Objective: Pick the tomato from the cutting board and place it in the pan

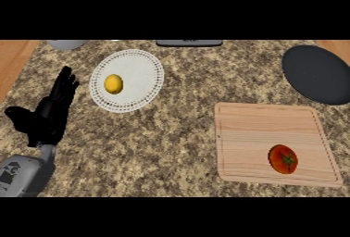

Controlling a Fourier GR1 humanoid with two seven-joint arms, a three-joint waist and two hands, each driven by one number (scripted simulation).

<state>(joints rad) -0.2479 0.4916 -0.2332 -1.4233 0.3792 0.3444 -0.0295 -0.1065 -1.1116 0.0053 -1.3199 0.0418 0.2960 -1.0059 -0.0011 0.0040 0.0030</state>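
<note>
A red tomato with a green stem lies on the wooden cutting board, near the board's lower edge. The dark round pan sits at the counter's upper right, partly cut off by the view's edge. My left hand rests at the left side of the counter, fingers straight and pointing up, holding nothing and far from the tomato. My right hand does not show in the head view.
A white plate with a yellow lemon on it stands at the upper left. A grey object and a dark flat item sit along the counter's far edge. Granite counter lies between the plate and the board.
</note>
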